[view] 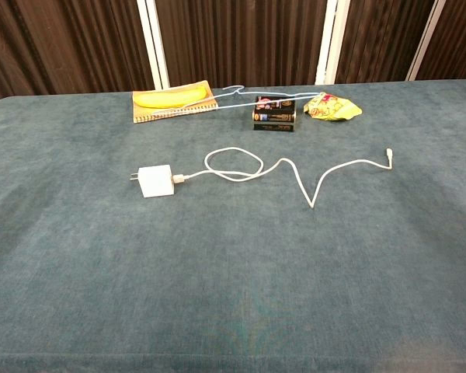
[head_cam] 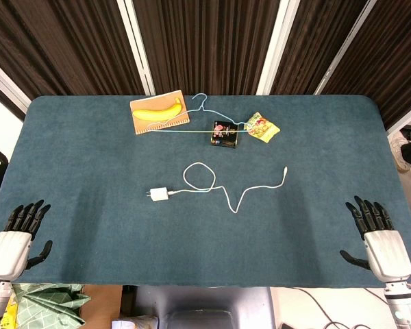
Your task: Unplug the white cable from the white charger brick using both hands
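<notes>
1. The head view shows both hands; the chest view shows none. The left hand [head_cam: 17, 236] and right hand [head_cam: 378, 236] hover above the near table corners, fingers spread, holding nothing.
2. The white charger brick [head_cam: 158, 195] lies mid-table, the white cable [head_cam: 222, 188] plugged into it and curling to the right.
3. At the far edge are a banana [head_cam: 157, 110] on a notebook [head_cam: 161, 123], a blue hanger [head_cam: 204, 113], a black box [head_cam: 225, 133] and a yellow packet [head_cam: 262, 127], well apart from the brick.

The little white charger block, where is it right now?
The square white charger brick lies flat near the middle of the teal table, slightly left, with the thin white cable plugged in and curling off to its right.
</notes>
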`<control>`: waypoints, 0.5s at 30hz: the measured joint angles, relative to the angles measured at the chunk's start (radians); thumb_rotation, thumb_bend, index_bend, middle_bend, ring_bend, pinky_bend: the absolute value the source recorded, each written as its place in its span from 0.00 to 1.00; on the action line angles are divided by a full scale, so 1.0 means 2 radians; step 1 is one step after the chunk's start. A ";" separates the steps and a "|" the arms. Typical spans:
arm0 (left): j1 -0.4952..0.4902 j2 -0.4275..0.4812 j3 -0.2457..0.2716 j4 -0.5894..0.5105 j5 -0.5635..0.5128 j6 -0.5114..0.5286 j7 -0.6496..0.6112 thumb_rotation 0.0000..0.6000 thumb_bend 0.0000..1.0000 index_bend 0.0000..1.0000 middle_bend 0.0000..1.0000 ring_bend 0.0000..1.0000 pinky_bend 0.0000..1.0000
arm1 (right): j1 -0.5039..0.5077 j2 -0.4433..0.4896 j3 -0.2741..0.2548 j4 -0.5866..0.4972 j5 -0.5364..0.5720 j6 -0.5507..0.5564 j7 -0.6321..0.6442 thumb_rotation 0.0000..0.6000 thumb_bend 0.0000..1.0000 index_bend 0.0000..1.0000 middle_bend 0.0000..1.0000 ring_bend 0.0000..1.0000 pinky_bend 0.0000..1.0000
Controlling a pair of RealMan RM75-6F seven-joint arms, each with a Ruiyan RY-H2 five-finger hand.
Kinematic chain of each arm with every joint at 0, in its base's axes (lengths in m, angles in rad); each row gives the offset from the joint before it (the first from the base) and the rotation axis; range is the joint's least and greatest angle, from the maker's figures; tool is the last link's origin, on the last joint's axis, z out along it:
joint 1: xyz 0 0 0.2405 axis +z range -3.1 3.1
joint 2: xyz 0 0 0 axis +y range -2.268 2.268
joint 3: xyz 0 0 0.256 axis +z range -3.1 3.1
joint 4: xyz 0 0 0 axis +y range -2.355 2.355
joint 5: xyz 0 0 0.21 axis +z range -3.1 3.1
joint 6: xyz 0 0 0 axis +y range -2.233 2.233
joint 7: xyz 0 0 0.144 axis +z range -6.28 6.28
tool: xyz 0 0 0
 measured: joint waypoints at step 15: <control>-0.061 -0.110 -0.008 0.072 0.023 -0.069 -0.031 1.00 0.41 0.04 0.02 0.70 0.94 | -0.002 0.005 0.003 -0.001 0.009 0.000 0.001 1.00 0.15 0.00 0.00 0.00 0.00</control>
